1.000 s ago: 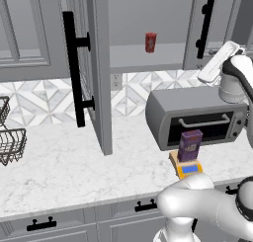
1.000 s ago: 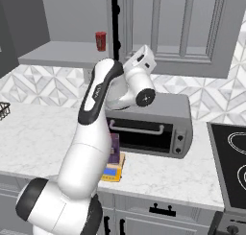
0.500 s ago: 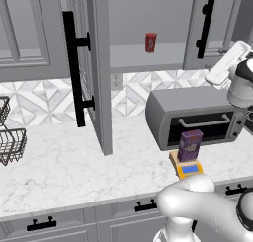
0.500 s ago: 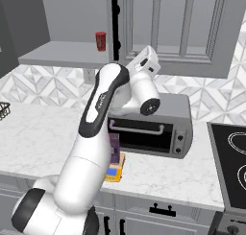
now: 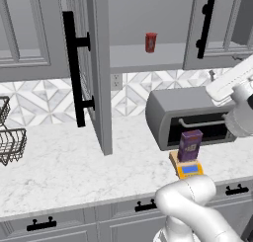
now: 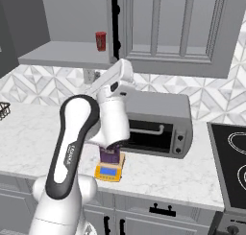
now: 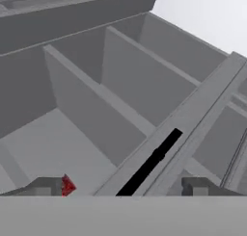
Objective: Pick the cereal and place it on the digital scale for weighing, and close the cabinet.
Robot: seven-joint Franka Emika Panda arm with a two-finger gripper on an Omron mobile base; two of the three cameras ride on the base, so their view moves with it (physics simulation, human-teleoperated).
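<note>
Cereal point(image 5: 190, 145): standing upright on the digital scale point(image 5: 187, 168), so the weighing step looks done.
Scale: sitting on the white marble counter point(image 5: 74, 167), just in front of the toaster oven point(image 5: 190, 118).
Gripper point(image 7: 123, 186): jaws spread wide and holding nothing, facing the right door's black bar handle point(image 7: 149, 163), with the left door still to shut.
Cabinet point(image 5: 96, 63): only the left door standing open; red can point(image 5: 150, 42) at 12 o'clock on the shelf.
Room: grey cabinetry, patterned backsplash, wire basket point(image 5: 9, 137) at 9 o'clock.

Cabinet point(image 5: 94, 63): matt grey painted panels, black satin bar handles point(image 7: 149, 165) just ahead of the pincer point(image 7: 123, 186). Counter point(image 5: 64, 162): polished white marble look. Oven point(image 5: 190, 115): smooth grey metal. Cereal box point(image 5: 190, 144): purple printed card. Scale point(image 5: 187, 168): orange plastic.
</note>
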